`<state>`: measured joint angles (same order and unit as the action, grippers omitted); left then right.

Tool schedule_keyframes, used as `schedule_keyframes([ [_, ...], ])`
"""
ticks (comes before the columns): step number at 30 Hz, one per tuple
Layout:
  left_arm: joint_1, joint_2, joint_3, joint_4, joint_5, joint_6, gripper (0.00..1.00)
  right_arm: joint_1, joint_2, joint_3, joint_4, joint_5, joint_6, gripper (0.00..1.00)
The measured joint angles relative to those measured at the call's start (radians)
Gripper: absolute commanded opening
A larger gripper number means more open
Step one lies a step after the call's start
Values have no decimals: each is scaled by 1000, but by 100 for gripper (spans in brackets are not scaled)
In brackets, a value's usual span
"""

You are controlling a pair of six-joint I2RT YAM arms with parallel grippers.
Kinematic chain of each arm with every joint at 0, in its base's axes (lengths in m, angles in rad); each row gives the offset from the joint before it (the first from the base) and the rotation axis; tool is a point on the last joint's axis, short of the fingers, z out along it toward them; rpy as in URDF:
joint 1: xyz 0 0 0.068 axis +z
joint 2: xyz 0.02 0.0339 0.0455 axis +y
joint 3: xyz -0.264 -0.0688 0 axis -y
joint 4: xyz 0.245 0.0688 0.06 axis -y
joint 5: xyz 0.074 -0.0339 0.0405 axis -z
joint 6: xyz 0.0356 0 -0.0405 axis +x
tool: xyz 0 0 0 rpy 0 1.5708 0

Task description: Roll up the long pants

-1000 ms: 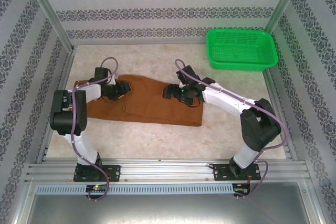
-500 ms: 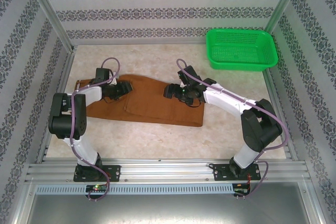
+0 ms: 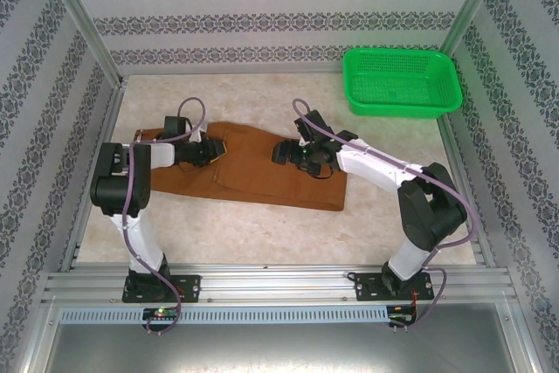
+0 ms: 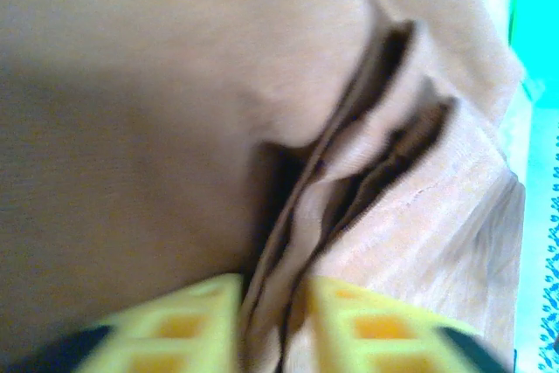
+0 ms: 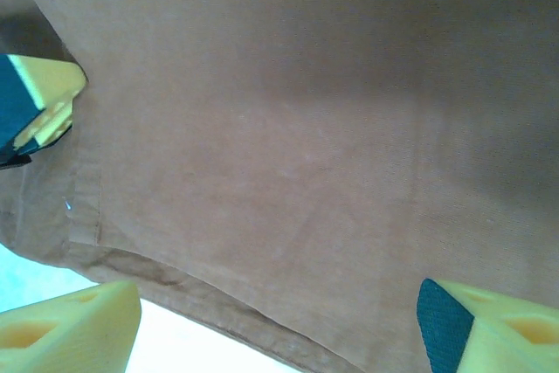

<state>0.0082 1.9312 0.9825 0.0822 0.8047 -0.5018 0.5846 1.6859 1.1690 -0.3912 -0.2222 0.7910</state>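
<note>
Pants [image 3: 262, 172] lie flat on bench [image 3: 262, 233] in top cam, long axis left-right, mid bench, well apart from basket [image 3: 402, 83] at far right corner. Left end effector [image 3: 210, 148] is down on the cloth left of centre, near the far edge, w/ a small raised tuck beside it. Right end effector [image 3: 293, 155] sits low over the cloth right of centre. No roll formed yet. Cannot tell waist end from leg end.

Left wrist cam: fingers [image 4: 210, 321] are pressed nearly together, pinching a bunched fold of pants [image 4: 131, 128]. Several layers stack up between the pads. Rest of the cloth runs smooth to the left of the fold.

Right wrist cam: right end effector [image 5: 279, 312] is spread wide and holds nothing. Flat cloth [image 5: 306, 128] lies under it. One cloth edge runs diagonally across lower frame, w/ pale bench [image 5: 218, 342] beyond.

Step in hand (est.): start of roll. First pinch is taken on the left side only, right side not yet engaged.

Next move (est.):
1. Bring right end effector to the same cloth edge, in line w/ the left pinch, and close on all layers.
2. Lift both sides together and turn the edge over evenly.
3. Keep the turn tight. A one-sided pull would likely skew the pants and give a cone-shaped roll.
</note>
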Motion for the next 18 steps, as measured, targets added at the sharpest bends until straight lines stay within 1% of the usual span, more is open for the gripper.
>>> schedule_keyframes([
  [2, 0, 9, 2, -12, 19, 5, 1, 0, 10, 0, 0, 0, 0, 84],
  [6, -5, 9, 12, -31, 34, 17, 0, -7, 14, 0, 1, -1, 0, 84],
  [7, -7, 8, 13, -33, 34, 17, 11, -11, 14, 0, 3, -1, 0, 84],
  [8, -10, 8, 14, -36, 36, 18, 30, -14, 14, 0, 5, -3, 0, 83],
  [9, -14, 8, 20, -46, 39, 23, 45, -20, 14, -1, 9, -4, 0, 84],
  [10, -22, 8, 27, -51, 52, 24, 55, -24, 14, -3, 14, -3, 0, 83],
  [11, -29, 0, 35, -58, 56, 24, 58, -27, 14, -6, 20, -4, 0, 83],
  [12, -42, -12, 43, -66, 56, 25, 59, -31, 14, -10, 23, -4, 0, 83],
  [17, -82, -28, 49, -74, 52, 31, 57, -40, 14, -32, 32, -4, 0, 83],
  [18, -85, -26, 52, -79, 52, 32, 55, -40, 14, -37, 34, -4, 0, 83],
])
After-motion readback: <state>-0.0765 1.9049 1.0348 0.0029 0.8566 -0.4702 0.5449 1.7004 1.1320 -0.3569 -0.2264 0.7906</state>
